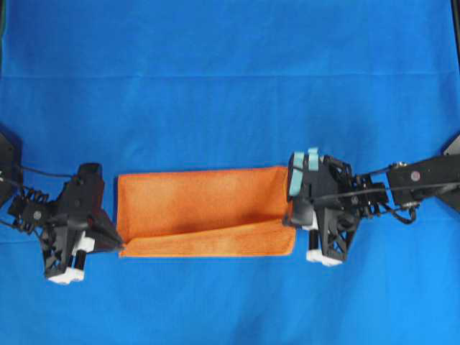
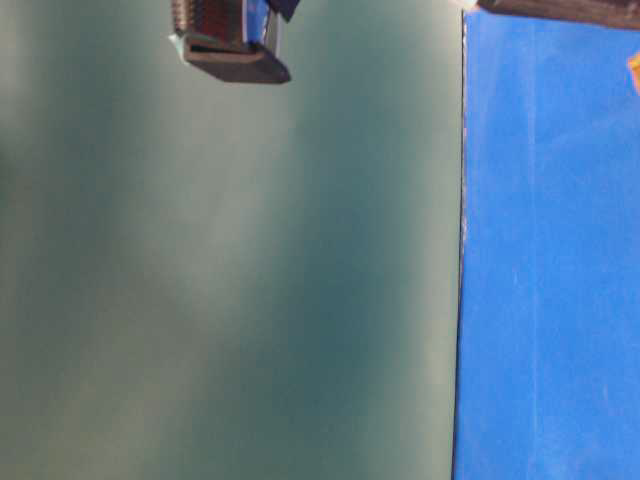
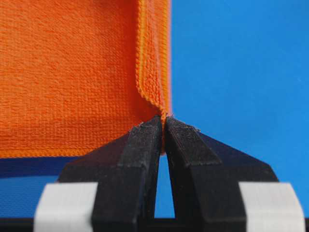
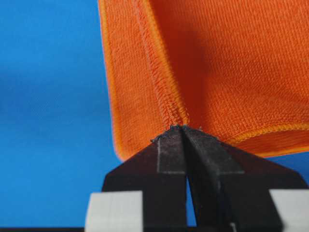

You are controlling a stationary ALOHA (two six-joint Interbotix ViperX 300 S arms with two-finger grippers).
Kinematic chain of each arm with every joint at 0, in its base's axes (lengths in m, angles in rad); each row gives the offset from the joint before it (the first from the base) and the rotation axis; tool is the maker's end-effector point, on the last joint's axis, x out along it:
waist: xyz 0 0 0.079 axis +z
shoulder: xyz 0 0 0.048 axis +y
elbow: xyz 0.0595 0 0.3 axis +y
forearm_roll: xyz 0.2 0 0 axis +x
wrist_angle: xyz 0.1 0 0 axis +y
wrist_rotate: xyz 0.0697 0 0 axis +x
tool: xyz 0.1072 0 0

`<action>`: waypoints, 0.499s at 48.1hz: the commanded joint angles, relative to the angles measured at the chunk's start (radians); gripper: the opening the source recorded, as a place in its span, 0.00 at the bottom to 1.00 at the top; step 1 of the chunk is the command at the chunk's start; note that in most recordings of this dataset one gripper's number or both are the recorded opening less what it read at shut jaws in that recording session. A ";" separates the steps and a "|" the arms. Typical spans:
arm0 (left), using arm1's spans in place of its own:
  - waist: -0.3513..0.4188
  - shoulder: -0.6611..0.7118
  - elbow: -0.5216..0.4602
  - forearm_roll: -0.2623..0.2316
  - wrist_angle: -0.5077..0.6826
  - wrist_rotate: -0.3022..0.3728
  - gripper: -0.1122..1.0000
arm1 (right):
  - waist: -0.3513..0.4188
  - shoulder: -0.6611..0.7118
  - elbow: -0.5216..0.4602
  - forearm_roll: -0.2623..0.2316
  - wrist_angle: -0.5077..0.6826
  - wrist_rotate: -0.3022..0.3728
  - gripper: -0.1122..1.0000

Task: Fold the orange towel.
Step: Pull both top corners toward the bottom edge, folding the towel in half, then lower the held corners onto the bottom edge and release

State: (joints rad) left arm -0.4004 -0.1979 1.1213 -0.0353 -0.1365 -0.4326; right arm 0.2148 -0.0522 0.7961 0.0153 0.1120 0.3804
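Black jaws fill the foreground of both wrist views, each pair clenched on a pinch of the orange towel (image 3: 72,72). The left gripper (image 3: 163,126) has its two dark fingers (image 3: 142,159) pressed together at the tips, with the towel's stitched hem caught between them; beyond the jaws the cloth spreads away to the left and folds over itself along the hem. The right gripper (image 4: 182,131) likewise grips a hemmed corner, its tips closed tight on the fabric, the towel (image 4: 227,63) rising beyond the jaws and off to the right, where a doubled edge curls back. From overhead, the orange towel (image 1: 205,205) lies stretched between the two sets of jaws as a wide band on the blue cloth (image 1: 230,86) that covers the tabletop, the left gripper (image 1: 118,244) at its left end and the right gripper (image 1: 293,215) at its right end. A narrower strip along the towel's lower edge sits folded as a second layer, widening toward the right jaws. The table-level view is mostly a blurred grey-green surface, with a strip of blue cloth at right and an unclear dark object at the top.
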 commanded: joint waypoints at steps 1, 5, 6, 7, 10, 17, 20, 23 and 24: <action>-0.012 -0.003 -0.021 0.002 0.002 -0.003 0.12 | 0.017 -0.008 -0.015 0.003 -0.008 0.006 0.12; -0.012 -0.002 -0.023 0.002 0.002 -0.002 0.12 | 0.017 0.005 -0.014 0.003 -0.009 0.014 0.12; -0.012 -0.002 -0.023 0.002 0.002 -0.002 0.12 | 0.017 0.008 -0.015 0.003 -0.008 0.015 0.12; -0.012 0.000 -0.025 0.002 0.003 -0.002 0.12 | 0.017 0.011 -0.017 0.003 -0.009 0.015 0.12; -0.012 0.002 -0.026 0.002 0.003 -0.002 0.12 | 0.017 0.015 -0.023 0.005 -0.009 0.017 0.12; -0.012 0.002 -0.026 0.002 0.003 -0.002 0.12 | 0.017 0.020 -0.028 0.005 -0.012 0.017 0.12; -0.009 0.003 -0.026 0.002 0.002 -0.002 0.12 | 0.017 0.020 -0.029 0.005 -0.011 0.017 0.12; -0.006 0.003 -0.028 0.002 0.003 -0.002 0.15 | 0.017 0.020 -0.029 0.005 -0.012 0.017 0.13; -0.006 0.003 -0.028 0.002 0.003 -0.002 0.18 | 0.017 0.020 -0.031 0.005 -0.012 0.017 0.13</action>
State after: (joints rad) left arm -0.4080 -0.1887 1.1121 -0.0353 -0.1304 -0.4341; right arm 0.2286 -0.0199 0.7854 0.0169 0.1074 0.3973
